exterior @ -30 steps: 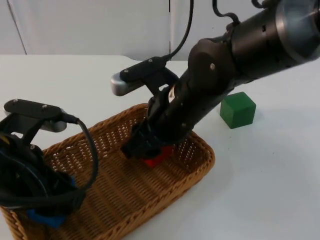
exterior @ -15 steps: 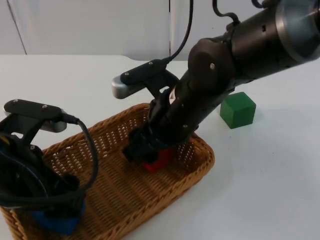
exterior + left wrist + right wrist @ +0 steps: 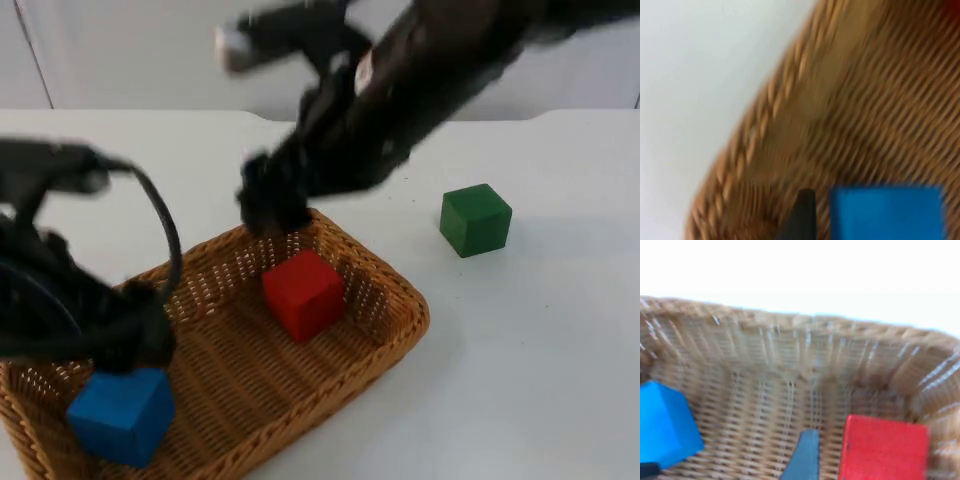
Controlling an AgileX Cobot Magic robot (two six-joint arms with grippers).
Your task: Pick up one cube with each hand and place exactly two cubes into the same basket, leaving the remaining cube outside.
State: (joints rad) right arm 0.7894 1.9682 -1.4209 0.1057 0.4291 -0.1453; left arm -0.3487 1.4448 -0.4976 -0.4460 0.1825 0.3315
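A red cube (image 3: 303,293) lies free in the far part of the wicker basket (image 3: 412,303). A blue cube (image 3: 122,413) lies free in the basket's near left corner. On the white table to the right of the basket sits a green cube (image 3: 475,219). My left gripper (image 3: 140,343) hovers just above the blue cube, open and blurred by motion. Above the basket's far rim hangs my right gripper (image 3: 272,205), open, clear of the red cube. The left wrist view has the blue cube (image 3: 887,212) on the weave; the right wrist view has the red cube (image 3: 882,447) and the blue cube (image 3: 665,425).
The basket fills the table's near left area. White table top lies free to the right of and behind the green cube. A grey partition wall (image 3: 180,50) closes the far side.
Both grippers have let go of their cubes and risen. The right arm has pulled up and back off the red cube, and the left arm has lifted off the blue cube.
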